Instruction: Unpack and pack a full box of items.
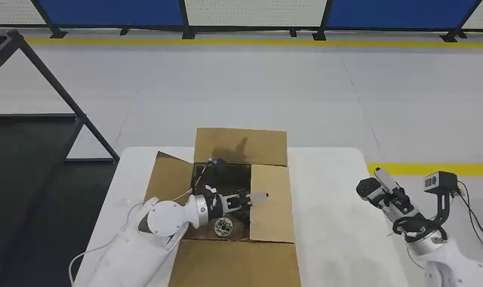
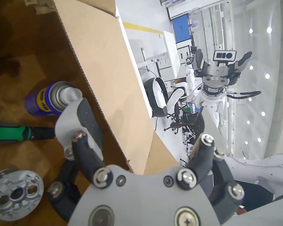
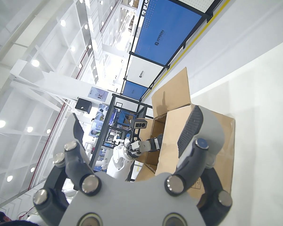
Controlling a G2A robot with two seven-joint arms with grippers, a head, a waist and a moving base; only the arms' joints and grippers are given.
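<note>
White table (image 1: 332,211) is carrying the open box (image 1: 241,145). Left gripper (image 2: 140,109) is hanging spread astride its side panel, spray can (image 2: 41,102) lying just inside. Suggest bringing both fingers (image 2: 85,118) inside before closing. Right gripper (image 3: 135,118) is hanging spread, well apart.

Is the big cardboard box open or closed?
Open. The box has its flaps folded outward, and the left pincer has one finger inside it near a blue spray can.

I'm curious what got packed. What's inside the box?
Inside the box lie a blue spray can, a green-handled screwdriver and a metal disc. A flap and the arm hide the rest of the floor, so more may be there.
</note>
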